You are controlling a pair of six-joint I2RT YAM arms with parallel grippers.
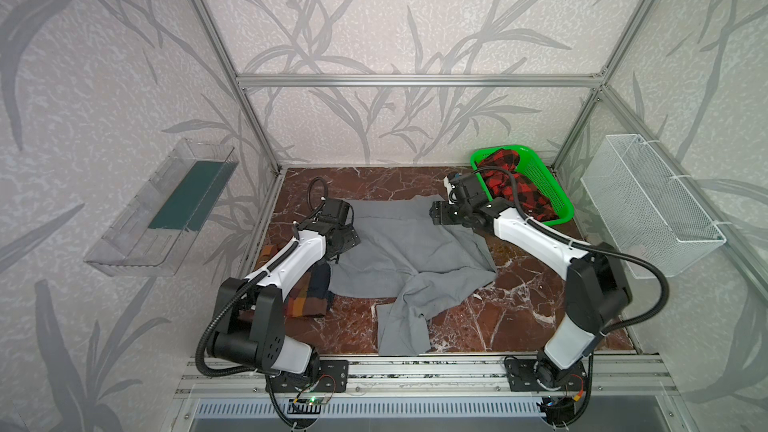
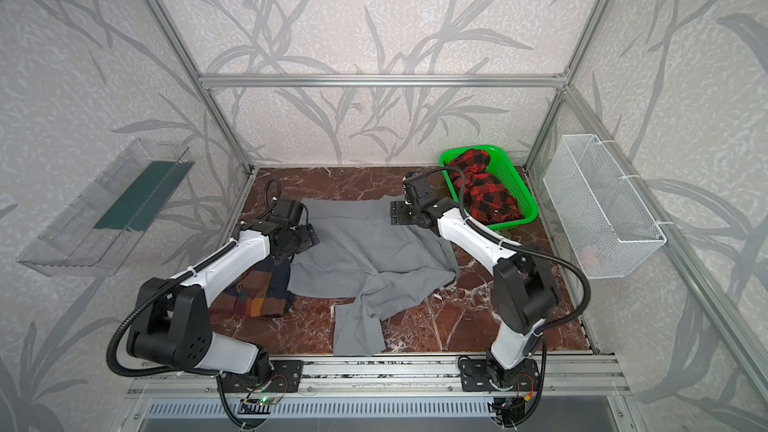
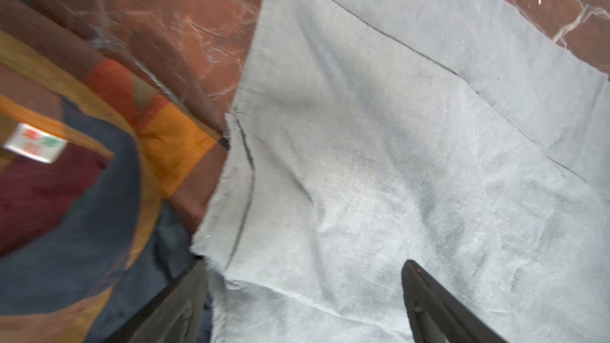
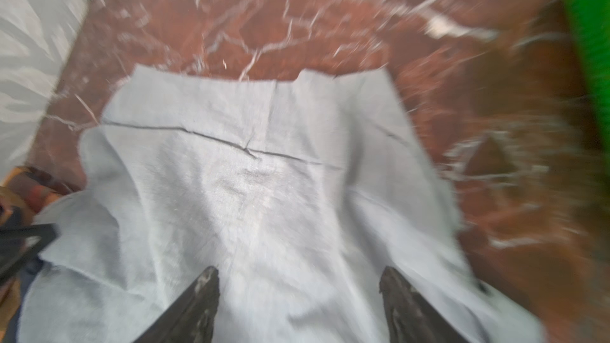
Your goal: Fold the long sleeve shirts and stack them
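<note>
The grey long sleeve shirt (image 1: 407, 251) (image 2: 365, 251) lies spread and rumpled in the middle of the marble table, one sleeve (image 1: 401, 326) trailing toward the front edge. The orange, brown and navy check shirt (image 1: 307, 297) (image 2: 257, 292) lies bunched at its left, partly under my left arm. My left gripper (image 1: 347, 238) (image 3: 303, 263) hovers open over the grey shirt's (image 3: 379, 160) left edge, beside the check shirt (image 3: 82, 176). My right gripper (image 1: 436, 211) (image 4: 300, 270) hangs open above the grey shirt's (image 4: 264, 176) far right part, nothing between its fingers; that view is blurred.
A green basket (image 1: 548, 189) holding a red and black checked cloth (image 1: 511, 189) stands at the back right, close behind my right arm. A white mesh basket (image 1: 648, 205) hangs on the right wall and a clear tray (image 1: 166, 209) on the left wall.
</note>
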